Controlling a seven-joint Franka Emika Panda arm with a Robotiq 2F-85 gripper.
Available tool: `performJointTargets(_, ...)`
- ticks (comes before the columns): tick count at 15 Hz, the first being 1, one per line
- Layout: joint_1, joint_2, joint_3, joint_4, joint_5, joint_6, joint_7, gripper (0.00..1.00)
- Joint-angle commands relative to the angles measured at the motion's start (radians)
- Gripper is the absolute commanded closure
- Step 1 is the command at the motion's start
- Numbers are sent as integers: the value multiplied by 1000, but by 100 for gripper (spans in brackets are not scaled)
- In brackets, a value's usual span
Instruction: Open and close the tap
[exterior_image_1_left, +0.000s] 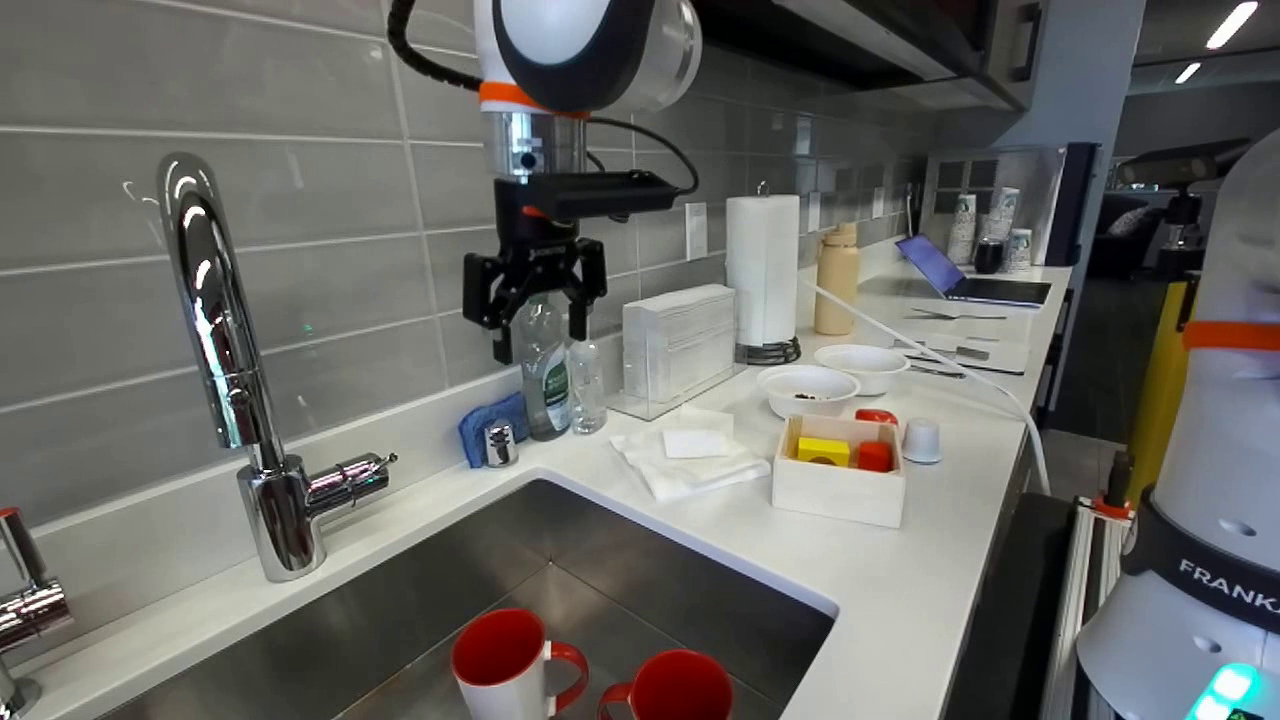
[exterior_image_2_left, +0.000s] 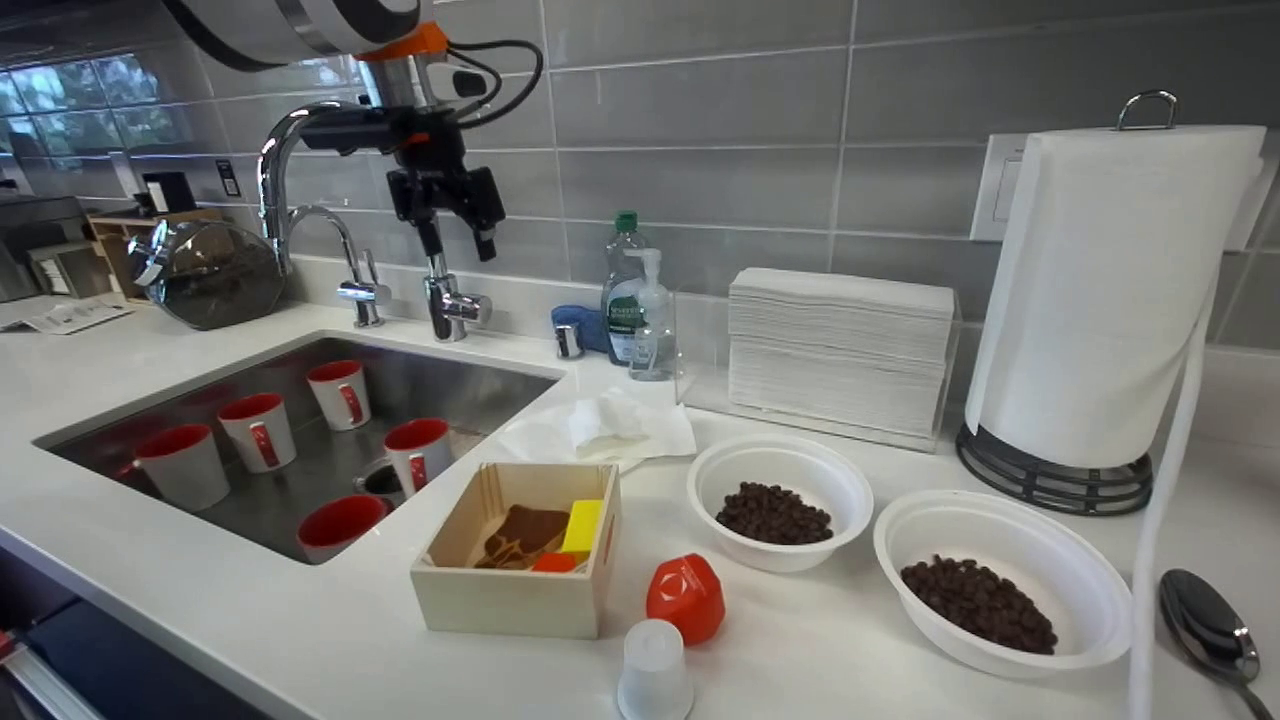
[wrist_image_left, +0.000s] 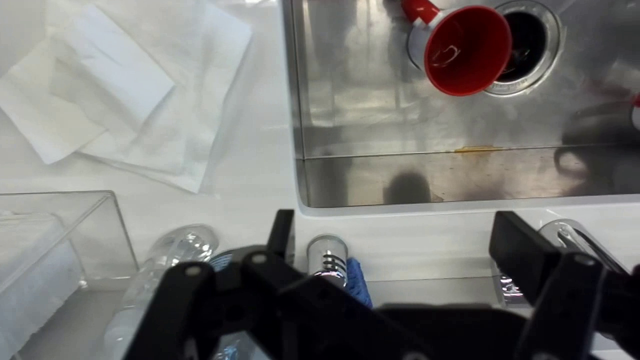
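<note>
The tall chrome tap (exterior_image_1_left: 283, 520) stands behind the sink, with its lever handle (exterior_image_1_left: 350, 483) sticking out from the base. In an exterior view its base (exterior_image_2_left: 440, 318) and handle (exterior_image_2_left: 470, 308) show below my gripper, and the arm hides part of its neck. In the wrist view part of the tap (wrist_image_left: 575, 235) shows at the right, partly behind a finger. My gripper (exterior_image_1_left: 541, 335) is open and empty, pointing down, above the counter behind the sink and higher than the handle. It also shows open in the wrist view (wrist_image_left: 395, 240), its fingers wide apart, touching nothing.
The sink (exterior_image_2_left: 330, 345) holds several red-and-white mugs (exterior_image_2_left: 257, 432). A smaller tap (exterior_image_2_left: 365, 292) stands farther along. A chrome cylinder (exterior_image_1_left: 500, 443), blue sponge (exterior_image_2_left: 585, 322), soap bottle (exterior_image_2_left: 625, 300), pump bottle (exterior_image_2_left: 652, 320) and napkin holder (exterior_image_1_left: 680, 345) stand near my gripper. The tiled wall is behind.
</note>
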Motion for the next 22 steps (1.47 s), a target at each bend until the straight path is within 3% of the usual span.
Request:
performJointTargets(1,43,155,-8,120,-43,36,124,0)
performJointTargets(9,164,405,-56,346,-22,38,177,0)
performJointTargets(16,225,509,-107,464,-32,30,177,0)
performJointTargets(22,252,557,-153,498,-38,14,180,0)
